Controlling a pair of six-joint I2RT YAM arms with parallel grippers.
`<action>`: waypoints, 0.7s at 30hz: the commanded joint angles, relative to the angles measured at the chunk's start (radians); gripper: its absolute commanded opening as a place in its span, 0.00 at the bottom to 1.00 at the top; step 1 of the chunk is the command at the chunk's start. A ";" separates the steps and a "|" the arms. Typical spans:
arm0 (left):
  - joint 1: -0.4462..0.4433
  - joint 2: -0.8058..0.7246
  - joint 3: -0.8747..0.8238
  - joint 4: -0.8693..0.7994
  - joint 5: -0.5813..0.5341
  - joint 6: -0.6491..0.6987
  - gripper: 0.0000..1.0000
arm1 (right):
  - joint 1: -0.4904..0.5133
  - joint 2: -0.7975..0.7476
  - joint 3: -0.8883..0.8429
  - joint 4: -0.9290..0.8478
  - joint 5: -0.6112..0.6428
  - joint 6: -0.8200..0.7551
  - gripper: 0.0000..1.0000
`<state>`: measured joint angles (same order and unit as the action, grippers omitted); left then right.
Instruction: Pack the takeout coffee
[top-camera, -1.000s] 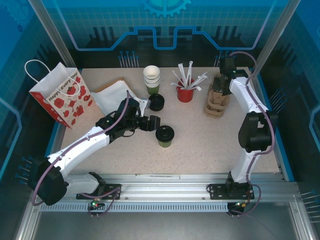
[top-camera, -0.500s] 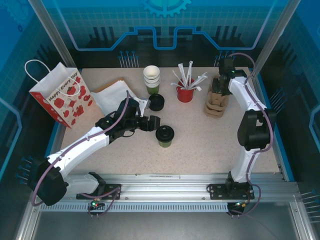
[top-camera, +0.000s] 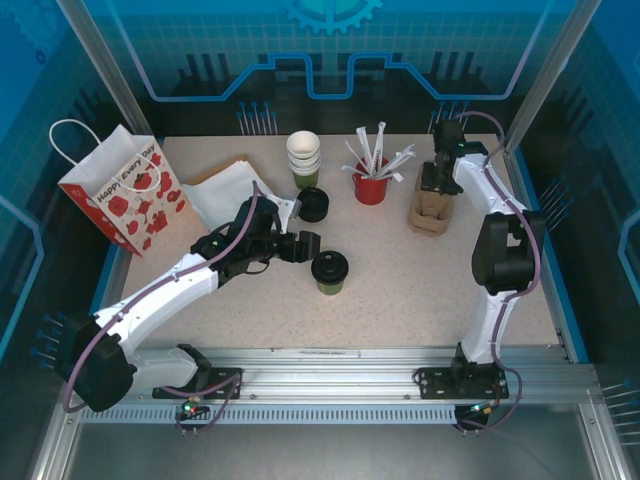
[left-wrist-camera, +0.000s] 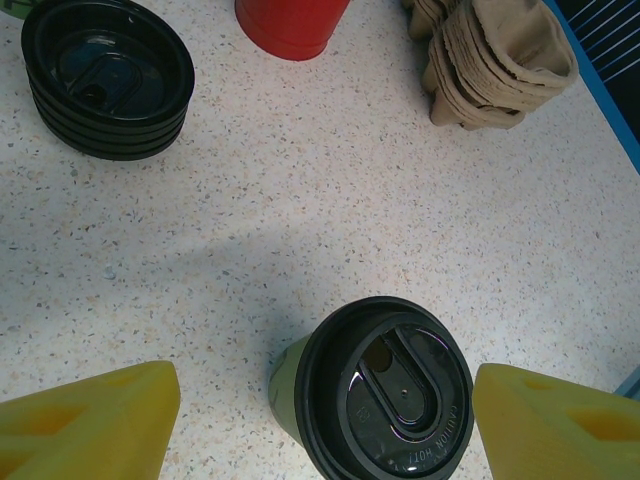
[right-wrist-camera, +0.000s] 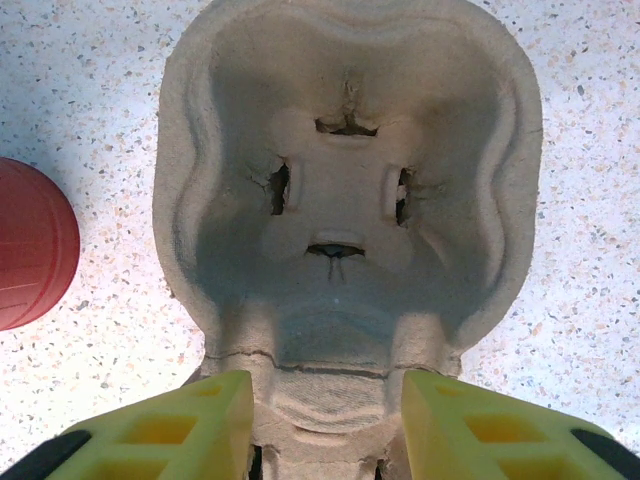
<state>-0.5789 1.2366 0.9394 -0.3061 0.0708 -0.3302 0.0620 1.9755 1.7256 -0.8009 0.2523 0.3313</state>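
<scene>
Takeout coffee (top-camera: 330, 270) stands upright on the speckled table just below the centre of the overhead view, olive paper wall under a black sip lid that looks pressed on all round. In the left wrist view it sits at the bottom middle of the frame. The left gripper (top-camera: 303, 246) lies just to its left with the jaws spread wide, one yellow finger on either side of the cup. Neither finger touches it and nothing is held. I judge the cup to be light and soft-walled. Whether it holds any drink cannot be seen, so it is safest treated as full and kept level. A hard squeeze would probably buckle the paper or pop the lid, and the glossy lid looks a slippery place to grip. The better hold looks to be on the paper wall just beneath the lid's rim, where the taper widens and the rim can stop it sliding down. At the upper right of the overhead view the right gripper (right-wrist-camera: 325, 420) hangs over the stack of pulp cup carriers (right-wrist-camera: 350, 200). Its jaws are partly apart at the top carrier's middle ridge. Whether they pinch it or stand just clear, I cannot tell.
</scene>
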 joint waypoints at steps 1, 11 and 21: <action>-0.004 -0.022 -0.015 0.007 -0.013 0.020 0.79 | -0.018 0.007 0.021 -0.021 -0.011 -0.012 0.45; -0.004 -0.031 -0.021 0.007 -0.013 0.020 0.78 | -0.017 0.039 0.014 -0.022 -0.016 -0.021 0.48; -0.004 -0.031 -0.026 0.012 -0.013 0.018 0.79 | -0.017 0.076 0.029 -0.026 -0.018 -0.028 0.46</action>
<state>-0.5789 1.2308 0.9298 -0.3054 0.0708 -0.3298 0.0570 2.0212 1.7283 -0.8005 0.2489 0.3161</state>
